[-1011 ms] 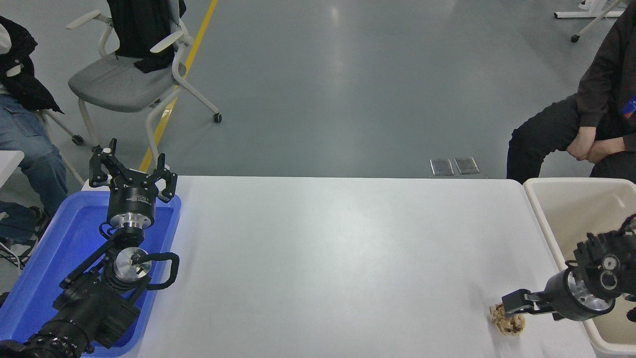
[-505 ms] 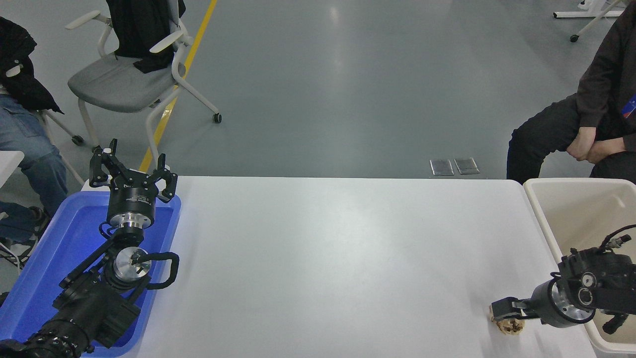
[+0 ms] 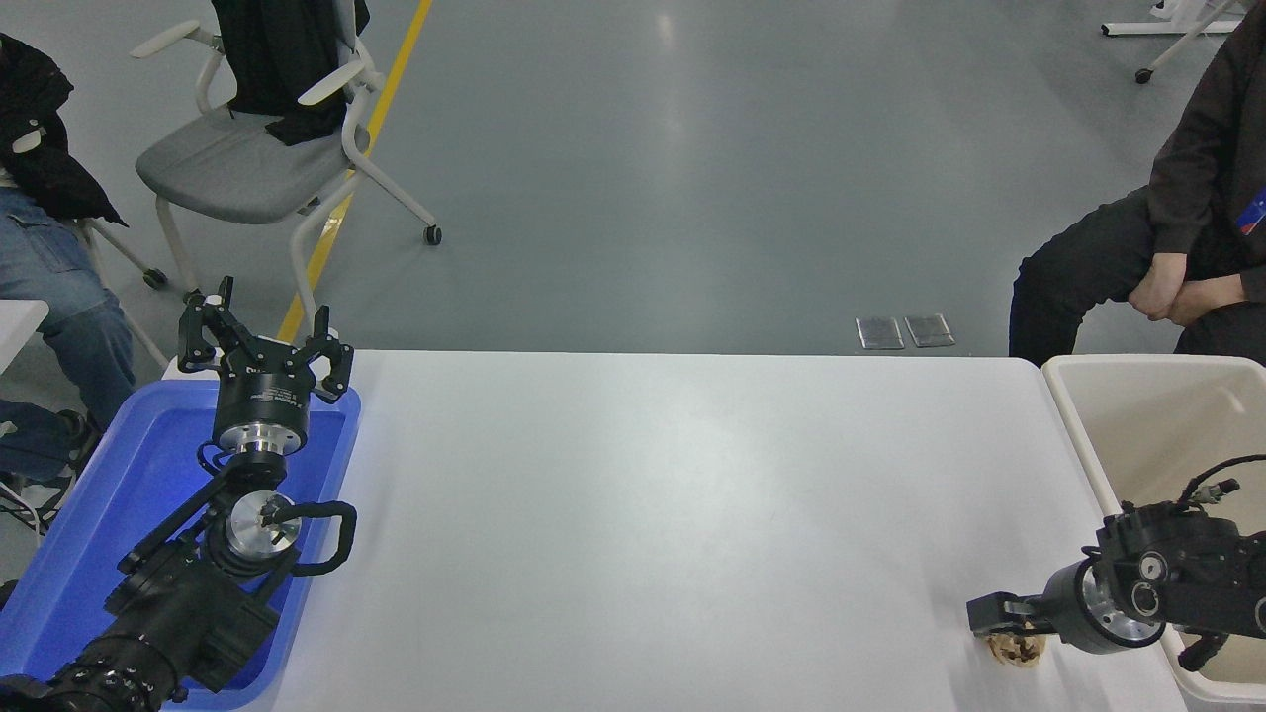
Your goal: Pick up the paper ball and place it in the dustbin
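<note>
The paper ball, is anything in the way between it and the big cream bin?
Nothing visible blocks it. The paper ball sits on the white table beside the dustbin, with only bare tabletop and the bin's own rim between them. The right gripper is right over the ball, so it must lift it over that rim.

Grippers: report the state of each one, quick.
Left gripper: open, holding nothing, parked above the shallow blue plastic tray.
Right gripper: down on the small crumpled tan-brown paper ball; open or shut cannot be told.
</note>
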